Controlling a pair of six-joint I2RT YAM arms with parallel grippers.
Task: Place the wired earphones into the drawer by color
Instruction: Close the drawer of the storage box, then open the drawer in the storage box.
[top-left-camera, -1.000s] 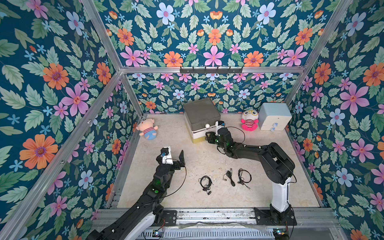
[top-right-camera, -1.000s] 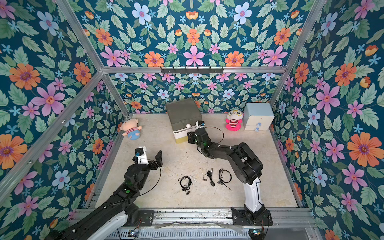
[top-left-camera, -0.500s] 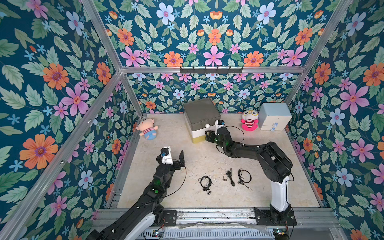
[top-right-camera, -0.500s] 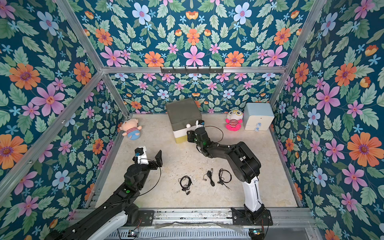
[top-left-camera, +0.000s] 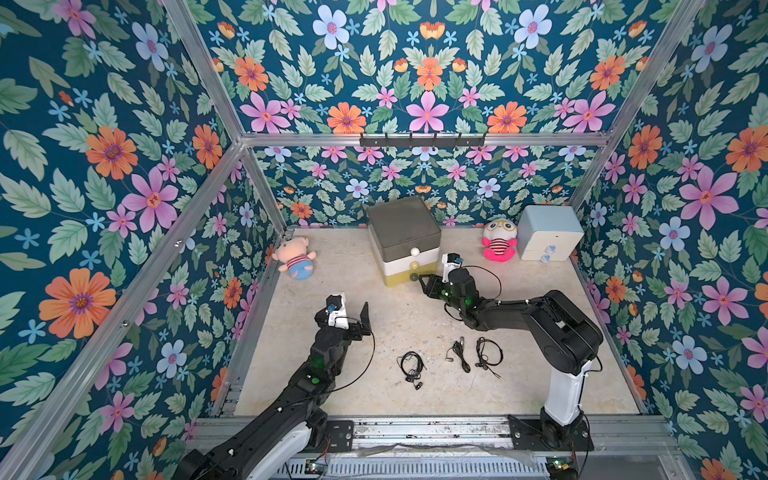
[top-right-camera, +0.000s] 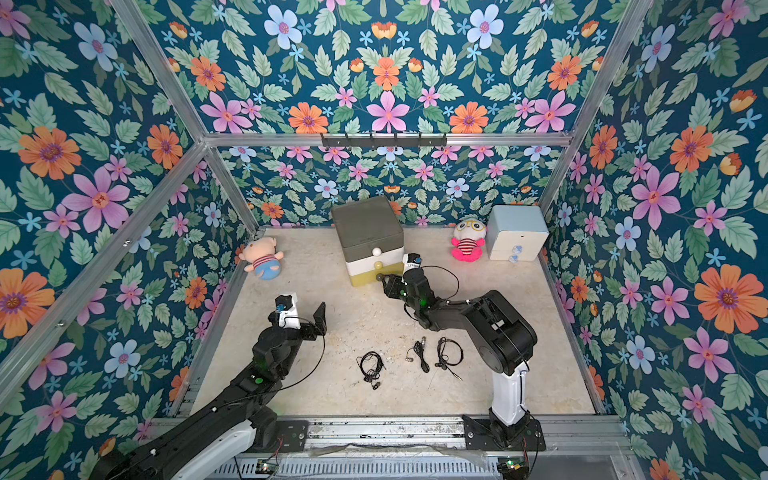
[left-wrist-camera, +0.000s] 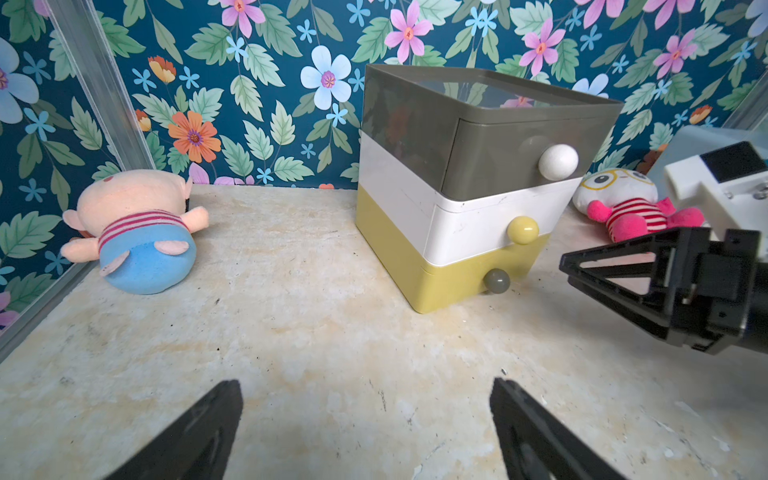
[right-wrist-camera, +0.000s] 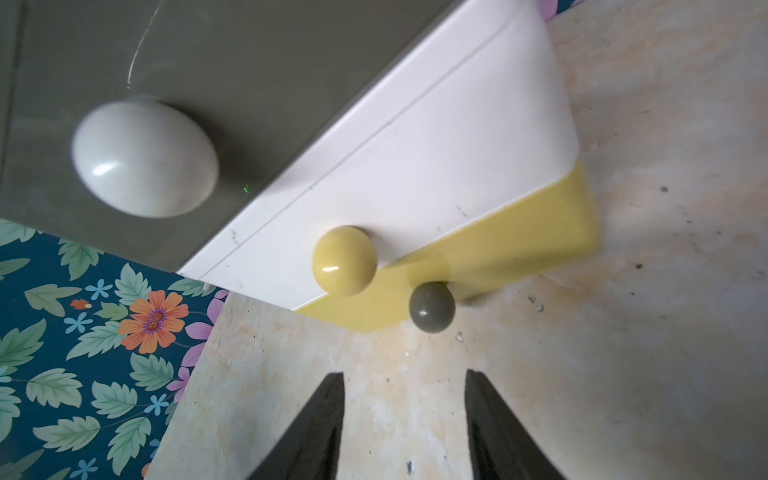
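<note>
Walls: dark blue floral paper (top-left-camera: 424, 108) covers every side, and a black hook rail (top-left-camera: 422, 140) runs across the back.
Tabletop: the tabletop (top-left-camera: 374, 299) is pale beige, mottled and scuffed, and bare around my arms.
Drawer: the drawer (top-left-camera: 405, 232) stands toward the back, near the middle, turned at an angle. It is grey on top, white in the middle and yellow at the bottom. All three tiers look pushed in.
Knobs: a white knob (left-wrist-camera: 558, 161) sits on the grey tier, a yellow knob (left-wrist-camera: 522, 230) on the white tier and a grey knob (right-wrist-camera: 432, 306) on the yellow tier.
Right tool: my right tool (right-wrist-camera: 404, 374) is low over the tabletop and pointed at the grey knob. Its tips stop just short of the knob without touching it. The jaws are parted with only tabletop showing between them.
Left tool: my left tool (left-wrist-camera: 365, 382) hovers over bare tabletop, well in front of the drawer. It is spread wide and empty.
Earphones: three black sets of earphones (top-left-camera: 463, 361) lie loose in a row on the tabletop near the front rail. They are between my two arms and well apart from the drawer.
Toys: a pig plush (top-left-camera: 296, 262) lies on its side near the wall on my left. A pink plush (top-left-camera: 500, 245) sits at the back, between the drawer and a pale blue chest (top-left-camera: 548, 237).
</note>
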